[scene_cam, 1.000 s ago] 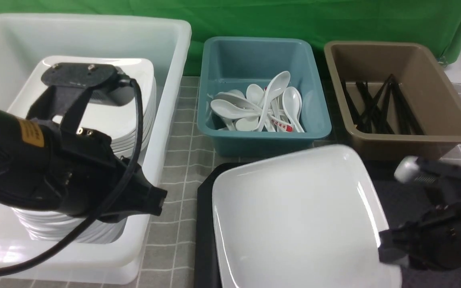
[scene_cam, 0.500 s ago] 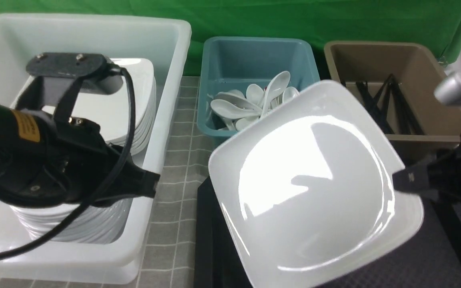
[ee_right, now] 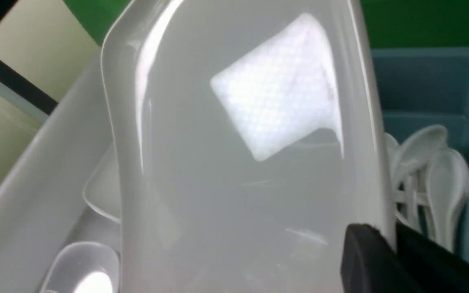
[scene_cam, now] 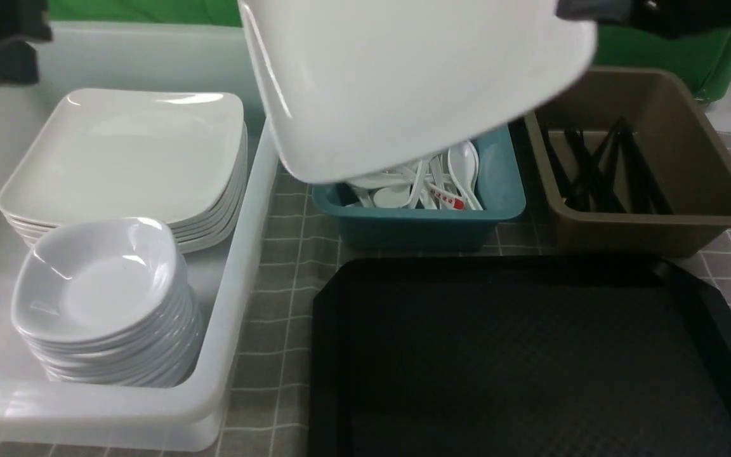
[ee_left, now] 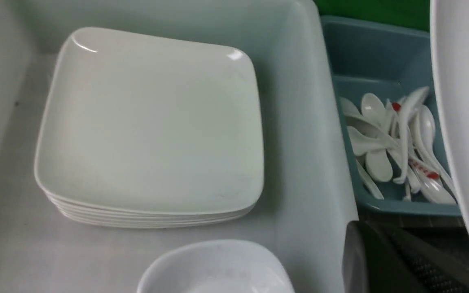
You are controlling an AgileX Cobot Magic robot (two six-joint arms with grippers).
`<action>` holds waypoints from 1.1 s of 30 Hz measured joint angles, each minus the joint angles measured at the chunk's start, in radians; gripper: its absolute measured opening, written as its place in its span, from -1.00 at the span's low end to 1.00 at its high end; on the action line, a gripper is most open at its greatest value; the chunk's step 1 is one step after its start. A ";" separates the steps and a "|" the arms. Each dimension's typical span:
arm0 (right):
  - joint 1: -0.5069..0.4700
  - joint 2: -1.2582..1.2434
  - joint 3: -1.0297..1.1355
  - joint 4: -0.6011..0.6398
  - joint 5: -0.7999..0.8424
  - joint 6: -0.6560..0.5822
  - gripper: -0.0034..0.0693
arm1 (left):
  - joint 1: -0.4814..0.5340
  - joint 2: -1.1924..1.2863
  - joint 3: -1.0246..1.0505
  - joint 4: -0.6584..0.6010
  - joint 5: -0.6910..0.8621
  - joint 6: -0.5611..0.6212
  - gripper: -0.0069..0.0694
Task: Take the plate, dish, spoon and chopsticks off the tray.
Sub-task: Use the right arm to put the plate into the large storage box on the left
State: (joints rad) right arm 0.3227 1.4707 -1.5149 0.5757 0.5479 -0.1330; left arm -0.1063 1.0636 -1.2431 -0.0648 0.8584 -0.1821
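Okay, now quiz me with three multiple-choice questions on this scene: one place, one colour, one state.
1. Where are the thin black chopsticks?
A. In the brown tub
B. On the stacked plates
C. In the teal tub

2. What colour is the textured rectangular tray?
A. Teal
B. Black
C. White

3. How is the large glossy white plate?
A. Flat on the tray
B. Under the dishes
C. Raised in the right gripper

1 A: the chopsticks lean inside the brown tub.
2 B: the tray looks black throughout.
3 C: the right gripper pinches the plate's edge in midair.
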 joint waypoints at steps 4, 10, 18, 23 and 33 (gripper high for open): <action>0.133 0.236 -0.220 0.016 -0.087 0.063 -0.76 | 0.149 0.007 0.000 -0.160 0.008 0.096 -0.81; 0.243 0.505 -0.464 0.018 -0.196 0.149 -0.76 | 0.215 0.011 0.000 -0.188 0.008 0.124 -0.81; 0.325 0.758 -0.655 0.024 -0.290 0.278 -0.76 | 0.215 0.011 0.000 -0.190 0.006 0.137 -0.81; 0.349 0.831 -0.664 0.024 -0.368 0.306 -0.76 | 0.215 0.011 0.000 -0.190 -0.005 0.157 -0.81; 0.359 0.889 -0.667 0.029 -0.448 0.309 -0.70 | 0.215 0.011 0.000 -0.190 -0.031 0.182 -0.81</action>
State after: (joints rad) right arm 0.6821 2.3600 -2.1817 0.6047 0.1003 0.1761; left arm 0.1091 1.0741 -1.2431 -0.2548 0.8275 0.0000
